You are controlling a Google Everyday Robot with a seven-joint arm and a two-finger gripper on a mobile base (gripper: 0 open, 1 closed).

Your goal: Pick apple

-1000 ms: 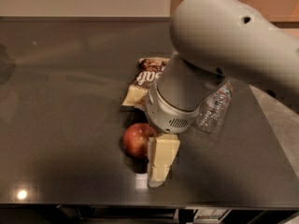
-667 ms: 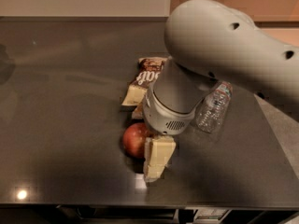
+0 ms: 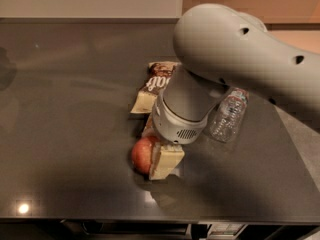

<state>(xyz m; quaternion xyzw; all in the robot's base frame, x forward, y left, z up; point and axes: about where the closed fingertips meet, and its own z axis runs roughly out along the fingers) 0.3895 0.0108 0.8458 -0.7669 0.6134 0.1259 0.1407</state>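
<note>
The red apple (image 3: pixel 141 155) with a yellowish blush lies on the dark table (image 3: pixel 70 114), near the front middle. My gripper (image 3: pixel 161 162) is down at table height, its cream-coloured end pressed against the apple's right side. The grey wrist (image 3: pixel 182 109) stands directly above and hides the apple's far right part and the rest of the gripper.
A brown chip bag (image 3: pixel 156 84) lies just behind the apple, partly under the arm. A clear plastic bottle (image 3: pixel 229 115) lies to the right of the wrist. The table's front edge (image 3: pixel 150 219) is close below the apple.
The arm has moved down at the apple. The gripper has closed in on the apple's right side. The apple, bag and bottle have stayed put.
</note>
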